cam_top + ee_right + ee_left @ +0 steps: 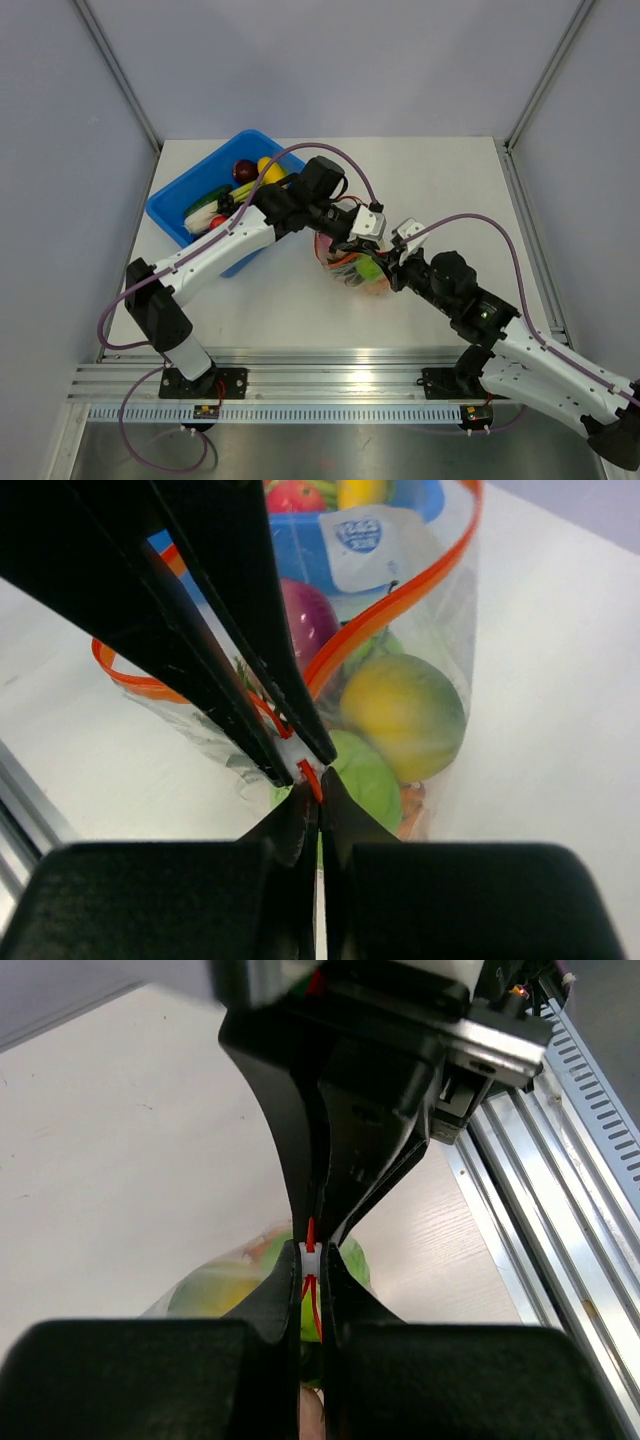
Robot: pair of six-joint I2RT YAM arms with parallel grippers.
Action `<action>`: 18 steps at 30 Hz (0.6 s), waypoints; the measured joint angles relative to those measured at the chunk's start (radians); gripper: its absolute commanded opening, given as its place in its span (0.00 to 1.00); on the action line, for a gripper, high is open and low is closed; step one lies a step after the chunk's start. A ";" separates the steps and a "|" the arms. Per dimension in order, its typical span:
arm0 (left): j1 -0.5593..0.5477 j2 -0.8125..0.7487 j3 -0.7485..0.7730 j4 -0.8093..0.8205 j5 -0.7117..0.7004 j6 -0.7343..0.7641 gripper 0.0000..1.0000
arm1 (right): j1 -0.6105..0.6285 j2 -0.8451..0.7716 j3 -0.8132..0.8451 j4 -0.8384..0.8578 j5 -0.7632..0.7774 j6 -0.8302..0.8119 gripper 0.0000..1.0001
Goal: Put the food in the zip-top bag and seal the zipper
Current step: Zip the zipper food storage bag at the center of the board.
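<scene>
Sealing stage: food [405, 712] inside zip-top bag [452, 620], left gripper [313, 1258] and right gripper [312, 788] both pinching one zipper [400, 595] end; next, probably slide one along its gaping length.

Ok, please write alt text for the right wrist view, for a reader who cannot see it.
Two black claws, the right claw from below and the left claw from above left, pinch one spot of the orange-red zipper on a clear bag. Inside lie toy fruits, yellow, green and purple; a blue bin stands behind.
</scene>
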 measured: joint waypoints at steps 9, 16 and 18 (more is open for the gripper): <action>0.000 0.000 0.000 0.026 0.024 0.000 0.00 | 0.006 -0.199 -0.080 0.024 0.108 0.009 0.00; 0.014 0.006 0.000 0.021 0.026 -0.001 0.00 | 0.006 -0.230 -0.101 0.032 0.141 0.009 0.00; 0.022 0.007 0.000 0.013 0.026 -0.002 0.00 | 0.006 -0.233 -0.106 0.035 0.155 0.009 0.00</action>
